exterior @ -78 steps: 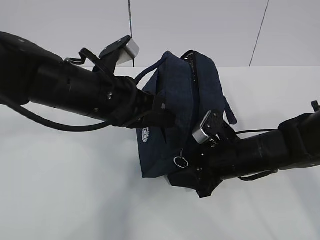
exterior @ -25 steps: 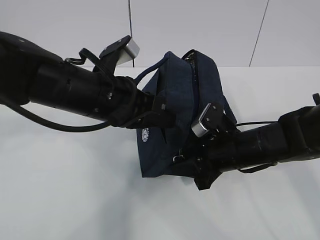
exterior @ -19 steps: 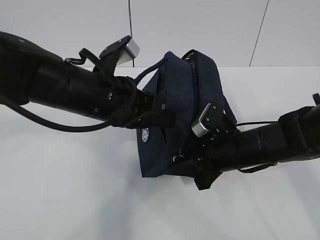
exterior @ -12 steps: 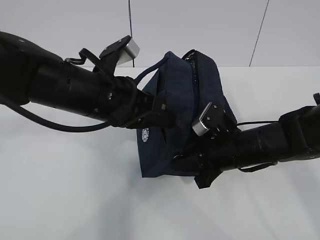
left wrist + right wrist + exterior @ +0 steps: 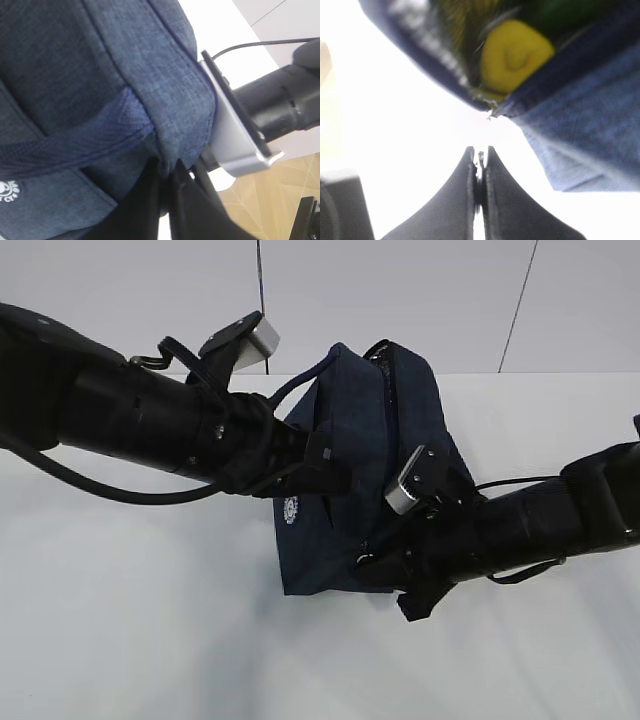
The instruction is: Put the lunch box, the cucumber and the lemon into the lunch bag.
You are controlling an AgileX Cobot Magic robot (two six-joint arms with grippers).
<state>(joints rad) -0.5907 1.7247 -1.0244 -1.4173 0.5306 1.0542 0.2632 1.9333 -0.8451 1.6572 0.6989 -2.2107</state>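
Note:
The dark navy lunch bag (image 5: pixel 350 430) stands on the white table, its white logo (image 5: pixel 291 509) facing front. My left gripper (image 5: pixel 330 475) is shut on a fabric edge of the bag (image 5: pixel 100 60), as the left wrist view (image 5: pixel 167 172) shows. My right gripper (image 5: pixel 368 560) is at the bag's lower front corner, shut on the thin metal zipper pull (image 5: pixel 480 156). In the right wrist view the bag (image 5: pixel 585 115) gapes open. The yellow lemon (image 5: pixel 515 55) and part of the dark green cucumber (image 5: pixel 560 12) lie inside. The lunch box is hidden.
The white table (image 5: pixel 130 620) stretches to the left and front of the bag. A pale wall stands behind. The right arm's silver wrist camera (image 5: pixel 405 495) sits close against the bag's side and shows in the left wrist view (image 5: pixel 235 135).
The ring pull hung free at first. My right gripper closed in on it, took hold, and has now shifted slightly up and right. The left arm has not moved.

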